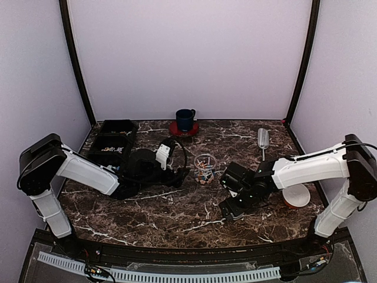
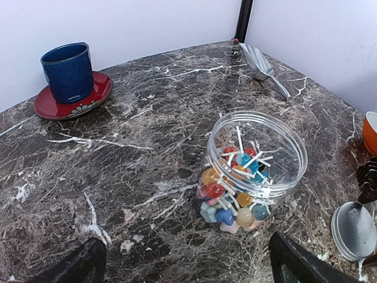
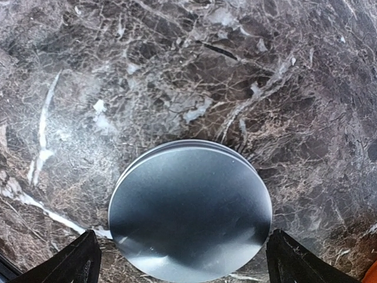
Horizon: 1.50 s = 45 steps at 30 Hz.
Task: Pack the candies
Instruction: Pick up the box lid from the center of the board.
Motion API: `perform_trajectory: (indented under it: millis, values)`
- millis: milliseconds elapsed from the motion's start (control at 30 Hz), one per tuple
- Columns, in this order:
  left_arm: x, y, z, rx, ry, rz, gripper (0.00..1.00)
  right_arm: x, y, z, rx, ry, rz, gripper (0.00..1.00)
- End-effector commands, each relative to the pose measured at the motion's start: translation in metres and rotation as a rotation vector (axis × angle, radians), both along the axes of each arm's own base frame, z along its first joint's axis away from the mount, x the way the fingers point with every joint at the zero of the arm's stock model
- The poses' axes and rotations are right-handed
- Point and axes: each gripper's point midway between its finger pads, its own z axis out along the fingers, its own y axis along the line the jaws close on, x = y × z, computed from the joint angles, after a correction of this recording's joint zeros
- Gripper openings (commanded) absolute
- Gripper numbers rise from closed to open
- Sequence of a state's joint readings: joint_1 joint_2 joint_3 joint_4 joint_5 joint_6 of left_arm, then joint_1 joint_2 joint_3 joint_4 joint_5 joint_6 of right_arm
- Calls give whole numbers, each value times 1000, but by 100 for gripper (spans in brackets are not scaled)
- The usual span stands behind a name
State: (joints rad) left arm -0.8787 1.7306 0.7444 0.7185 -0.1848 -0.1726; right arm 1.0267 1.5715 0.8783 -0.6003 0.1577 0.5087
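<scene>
the candies [image 2: 235,188] sit inside the open clear jar [image 2: 259,115]. i see my left gripper [image 2: 188,259] spread just short of the jar, and my right gripper [image 3: 185,259], jaws apart, over the metal lid [image 3: 188,206] near it.

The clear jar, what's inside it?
The open clear jar holds a pile of round candies in red, blue, orange and yellow, with thin white sticks poking up. Pieces deeper in the pile are covered by the ones in front.
</scene>
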Motion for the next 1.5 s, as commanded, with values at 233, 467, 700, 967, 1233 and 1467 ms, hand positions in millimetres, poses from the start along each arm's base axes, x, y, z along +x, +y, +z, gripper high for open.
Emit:
perform_trajectory:
  millis: [233, 467, 700, 967, 1233, 1467]
  values:
    - [-4, 0, 2, -51, 2, -18, 99, 0, 4, -9, -7, 2, 15, 98]
    - [-7, -1, 1, -59, 1, -30, 99, -1, 4, -17, -19, 12, 15, 98]
    - [-10, -2, 1, -72, 3, -46, 99, 3, 6, -12, -14, -6, 9, 98]
    - [-14, -7, -3, -72, -5, -91, 99, 6, 7, -9, -18, -15, 14, 83]
    - [-22, -19, -9, -66, -26, -180, 99, 16, 6, 25, -9, -85, 9, 82]
    - [-30, -41, -21, -110, -31, -305, 99, 35, -6, 74, 53, -173, -32, 82]
